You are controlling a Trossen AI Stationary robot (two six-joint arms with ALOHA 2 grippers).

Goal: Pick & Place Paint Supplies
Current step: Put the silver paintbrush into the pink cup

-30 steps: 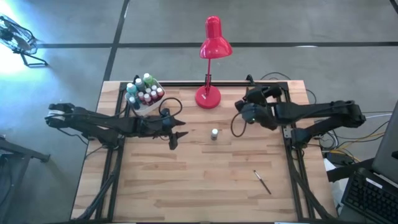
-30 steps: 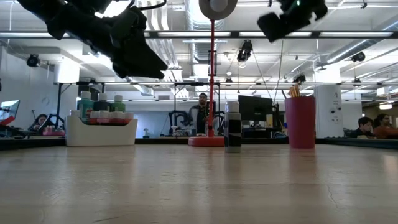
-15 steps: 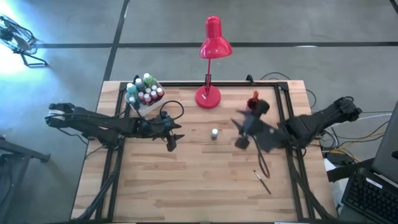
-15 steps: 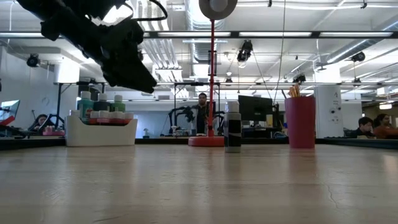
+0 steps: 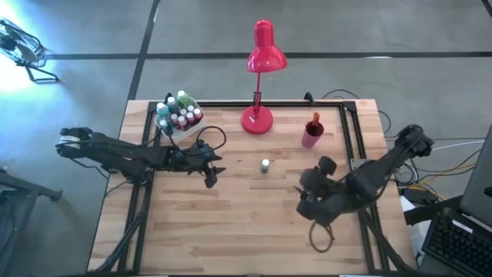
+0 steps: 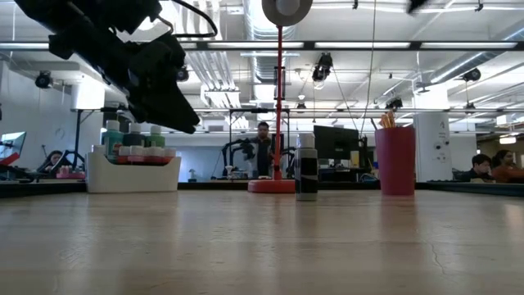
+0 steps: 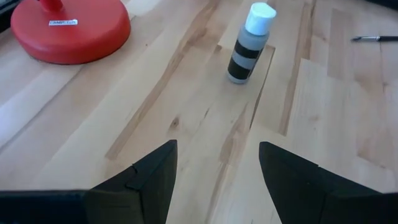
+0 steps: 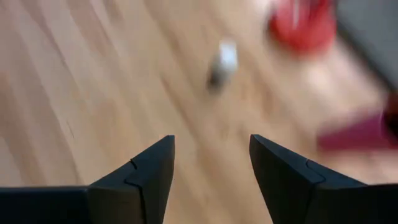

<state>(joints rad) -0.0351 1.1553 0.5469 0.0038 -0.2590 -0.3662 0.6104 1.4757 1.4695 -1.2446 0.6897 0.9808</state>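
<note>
Left gripper [image 5: 213, 171] hovering mid-desk, jaws open, empty, near small white-capped dark paint bottle [image 5: 265, 165] standing at desk centre. Right gripper [image 5: 304, 201] hanging right of desk centre, jaws open, empty. White tray of paint bottles [image 5: 178, 115] sitting at far-left corner.

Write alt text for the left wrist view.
The left end effector, fingers open and empty, hovers over a wooden table, aimed at a small upright white-capped bottle. A red lamp base sits to one side, and a thin paintbrush lies beyond.
</note>
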